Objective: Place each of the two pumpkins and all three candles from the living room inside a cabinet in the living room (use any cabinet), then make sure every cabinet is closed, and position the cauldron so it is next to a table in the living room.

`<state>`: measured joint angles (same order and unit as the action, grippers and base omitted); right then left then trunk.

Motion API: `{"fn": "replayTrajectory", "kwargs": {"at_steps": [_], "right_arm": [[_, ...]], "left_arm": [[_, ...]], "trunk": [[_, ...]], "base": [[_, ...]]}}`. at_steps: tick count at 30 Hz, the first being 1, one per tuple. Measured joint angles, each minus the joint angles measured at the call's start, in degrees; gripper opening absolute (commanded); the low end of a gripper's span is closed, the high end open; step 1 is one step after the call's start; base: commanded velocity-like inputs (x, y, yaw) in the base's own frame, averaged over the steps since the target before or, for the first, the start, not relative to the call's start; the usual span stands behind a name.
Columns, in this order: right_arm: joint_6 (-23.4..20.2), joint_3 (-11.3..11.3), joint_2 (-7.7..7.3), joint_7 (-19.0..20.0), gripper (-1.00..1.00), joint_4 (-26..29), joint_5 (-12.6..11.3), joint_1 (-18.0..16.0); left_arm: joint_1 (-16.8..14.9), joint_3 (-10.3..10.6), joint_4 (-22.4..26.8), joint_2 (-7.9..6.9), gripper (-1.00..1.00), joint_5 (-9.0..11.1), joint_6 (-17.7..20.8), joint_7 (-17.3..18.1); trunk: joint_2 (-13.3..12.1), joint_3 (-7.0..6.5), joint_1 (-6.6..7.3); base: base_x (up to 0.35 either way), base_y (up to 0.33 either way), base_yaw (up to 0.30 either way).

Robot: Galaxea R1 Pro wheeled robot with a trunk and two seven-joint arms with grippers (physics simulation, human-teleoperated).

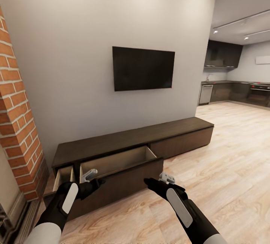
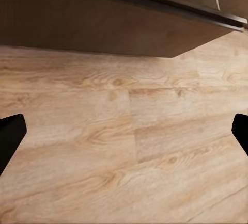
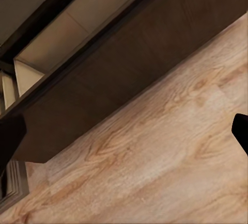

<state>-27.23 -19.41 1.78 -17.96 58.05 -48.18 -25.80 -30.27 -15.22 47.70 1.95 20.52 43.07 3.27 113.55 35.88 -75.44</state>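
A: Starting at the left, what's there?

B: A brick column (image 1: 17, 124), then the cabinet (image 1: 127, 141) running low along the grey wall under the TV (image 1: 143, 68). Two drawers are pulled out: a narrow drawer (image 1: 63, 176) at the left end and a wide drawer (image 1: 120, 163) beside it. What shows of their light wood insides looks bare, though the wide one's tall front hides its floor near us.

A: And the arms?

B: The left gripper (image 1: 89, 175) hangs just in front of the wide drawer's left corner, the right gripper (image 1: 166, 178) off its right corner, both above the wooden floor (image 1: 225, 169). In the wrist views the dark fingertips (image 2: 10, 136) sit at opposite edges with only floor between, so both pairs are spread wide and holding nothing.

A: Pumpkins, candles, cauldron, coffee table?

B: I can't place any of them from here. Further right there's just open floor and the kitchen (image 1: 236, 86).

A: What might go wrong?

B: The base is close to that protruding drawer front. Turning away to fetch things could swing an arm into it, knocking it part shut or jamming the arm. I'd also guess that leaving either drawer out at the end would fail the closing step, and shutting them now means reopening later with loaded grippers
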Motion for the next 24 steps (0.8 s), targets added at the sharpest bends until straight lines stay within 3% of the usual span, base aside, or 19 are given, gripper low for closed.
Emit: {"fn": "replayTrajectory", "kwargs": {"at_steps": [15, 24], "right_arm": [[0.12, -0.02, 0.0, -0.3, 1.0, -0.09, 0.01, -0.01], [0.12, 0.01, 0.0, -0.22, 1.0, -0.07, -0.06, 0.0]], "left_arm": [[0.01, 0.48, -0.01, 0.02, 1.0, -0.04, -0.13, -0.05], [0.0, 2.86, -0.01, 0.1, 1.0, 0.01, -0.17, -0.12]], "trunk": [[6.02, 2.27, -3.3], [9.63, 3.63, -5.27]], "base": [[0.0, 0.0, 0.257], [0.0, 0.0, 0.231]]}}
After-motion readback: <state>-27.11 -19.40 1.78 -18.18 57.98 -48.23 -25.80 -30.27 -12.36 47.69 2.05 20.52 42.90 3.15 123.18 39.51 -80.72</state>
